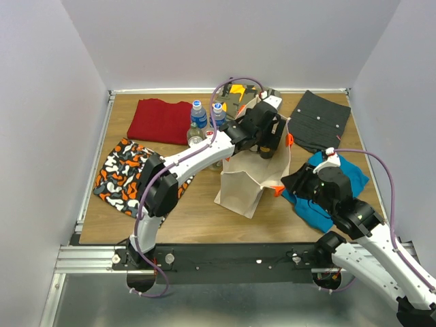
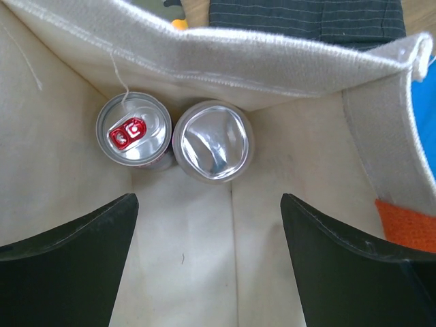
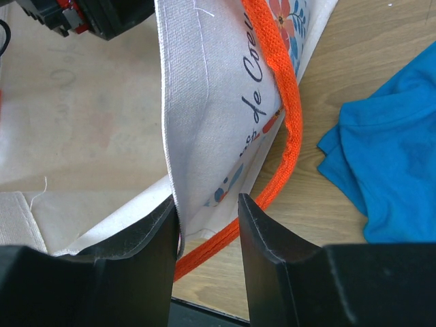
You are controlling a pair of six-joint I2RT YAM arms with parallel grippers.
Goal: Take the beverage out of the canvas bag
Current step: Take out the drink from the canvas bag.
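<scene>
The beige canvas bag [image 1: 242, 184] stands mid-table with its mouth open and its orange handles [image 3: 289, 122] at the rim. In the left wrist view I look down into the bag [image 2: 54, 136]. Two beverage cans stand side by side at its bottom: one with a red tab [image 2: 134, 131] and one with a plain silver end [image 2: 213, 141]. My left gripper [image 2: 209, 199] is open and empty inside the bag's mouth [image 1: 269, 146], above the cans and apart from them. My right gripper [image 3: 206, 201] is part open at the bag's rim [image 3: 204, 102] on the bag's right side [image 1: 289, 182].
Two water bottles [image 1: 198, 116] [image 1: 218, 114] stand behind the left arm. A red cloth [image 1: 160, 120] and a patterned cloth [image 1: 126, 176] lie at the left. A blue cloth [image 1: 351, 174] and a dark cloth [image 1: 320, 120] lie at the right.
</scene>
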